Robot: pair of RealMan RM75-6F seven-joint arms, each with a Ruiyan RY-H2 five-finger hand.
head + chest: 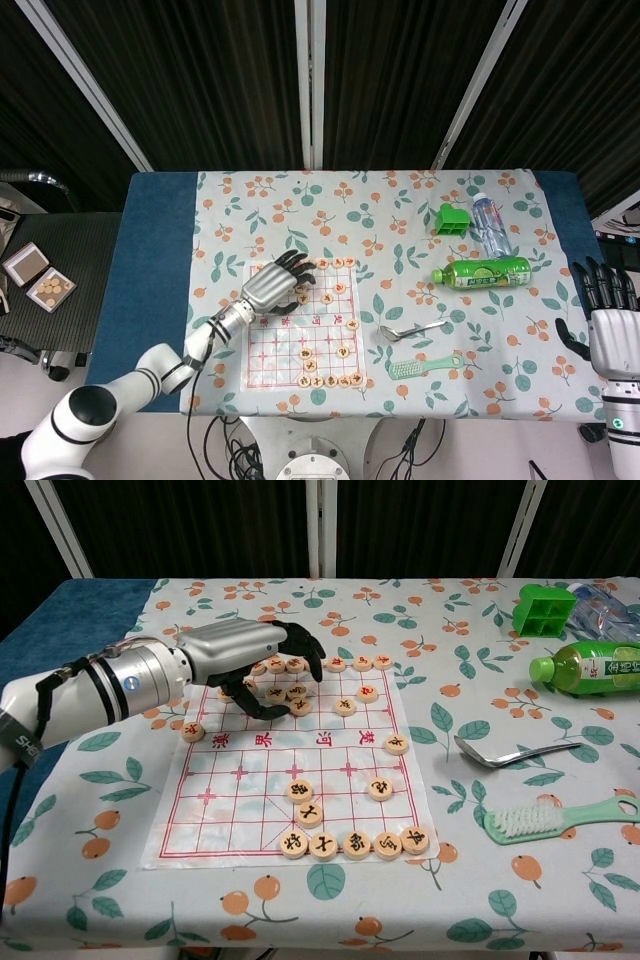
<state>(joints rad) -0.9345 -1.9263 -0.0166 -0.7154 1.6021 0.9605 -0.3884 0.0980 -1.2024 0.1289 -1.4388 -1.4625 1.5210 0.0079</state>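
1. My left hand [272, 287] hovers over the far left part of the chessboard [305, 350], fingers curled above the pieces [330, 380].
2. My right hand [603, 320] hangs off the table's [155, 250] right edge, fingers spread, holding nothing.

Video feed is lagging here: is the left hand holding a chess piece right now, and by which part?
Cannot tell: the left hand arches over the chess pieces at the board's far end, fingertips down among them; no lifted piece shows.

Even, bright overhead light fills both views, with the backdrop behind the table left dark. The left hand [245, 660] throws only a soft, short shadow beneath its fingers. Its metal back shows mild glare. Focus is sharp near it; the chest view bends slightly at its edges.
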